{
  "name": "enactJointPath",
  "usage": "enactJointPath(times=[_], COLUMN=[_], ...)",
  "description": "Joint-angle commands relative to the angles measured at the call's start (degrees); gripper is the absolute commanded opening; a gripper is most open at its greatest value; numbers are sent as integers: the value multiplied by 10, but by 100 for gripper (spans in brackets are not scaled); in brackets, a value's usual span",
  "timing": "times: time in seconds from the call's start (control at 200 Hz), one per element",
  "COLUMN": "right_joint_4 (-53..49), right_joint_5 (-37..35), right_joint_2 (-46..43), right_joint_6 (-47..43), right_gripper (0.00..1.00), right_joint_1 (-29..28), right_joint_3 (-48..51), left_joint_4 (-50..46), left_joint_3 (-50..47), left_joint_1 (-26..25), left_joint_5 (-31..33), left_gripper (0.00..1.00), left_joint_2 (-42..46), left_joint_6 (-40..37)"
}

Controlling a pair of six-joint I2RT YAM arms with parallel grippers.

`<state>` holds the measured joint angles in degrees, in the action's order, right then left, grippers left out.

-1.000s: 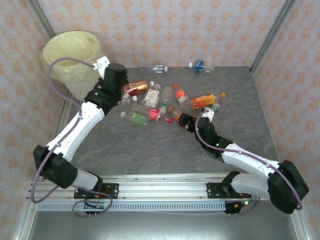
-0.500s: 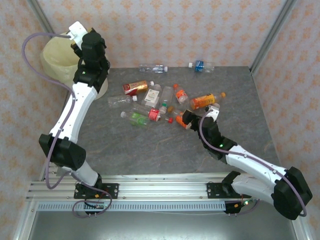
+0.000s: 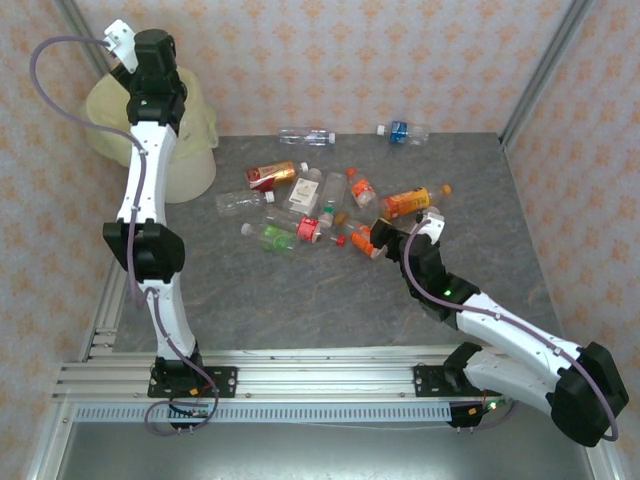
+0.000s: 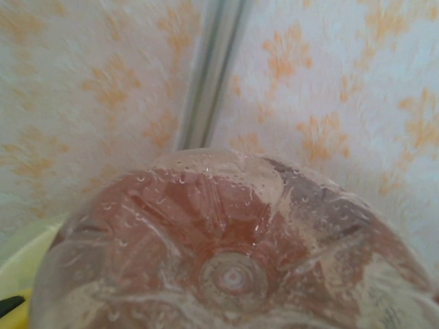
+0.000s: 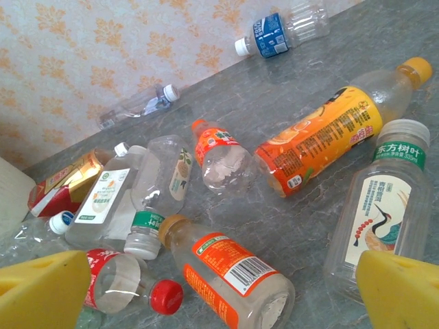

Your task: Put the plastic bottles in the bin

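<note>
Right pincer (image 5: 221, 293) gapes wide. An orange-label bottle (image 5: 233, 274) lies just ahead between its pads, with other bottles (image 5: 319, 140) scattered beyond. Far off, left pincer (image 3: 148, 48) hangs above the bin (image 3: 190, 165). A clear bottle (image 4: 233, 260) sits right before it, hiding the fingers, so I cannot tell its grip.

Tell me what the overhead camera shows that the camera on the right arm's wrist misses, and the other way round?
Overhead: the cream bin with the left arm reaching over it, and the whole grey table. Right wrist: close detail, such as the barcode on an orange-labelled bottle and the crane picture on a green-banded bottle. Shared: the scattered bottles, including the blue-labelled bottle by the wall, and the open right pincer.
</note>
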<state>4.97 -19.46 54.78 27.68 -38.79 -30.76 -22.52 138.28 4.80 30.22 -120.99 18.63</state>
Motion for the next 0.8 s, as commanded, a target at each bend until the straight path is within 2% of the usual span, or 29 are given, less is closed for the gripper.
enactJointPath(times=[0.0, 0.255, 0.4, 0.58, 0.796], right_joint_4=[-14, -10, -6, -10, -7], right_joint_5=[-24, -25, -16, -3, 17], right_joint_2=[-6, 13, 31, 52, 64], right_joint_6=[-1, -10, -7, 10, 15], right_gripper=[99, 99, 99, 99, 99], right_joint_1=[5, 9, 11, 13, 14], right_joint_3=[-6, -9, -13, -23, -22], left_joint_4=[-81, -136, -129, -162, -223], left_joint_3=[53, 157, 160, 158, 149], left_joint_1=[17, 29, 37, 43, 42], left_joint_5=[-87, -232, -293, -324, -322], left_gripper=[60, 61, 62, 62, 62], left_joint_2=[-25, -109, -121, -114, -81], left_joint_6=[8, -82, -61, 0, 41])
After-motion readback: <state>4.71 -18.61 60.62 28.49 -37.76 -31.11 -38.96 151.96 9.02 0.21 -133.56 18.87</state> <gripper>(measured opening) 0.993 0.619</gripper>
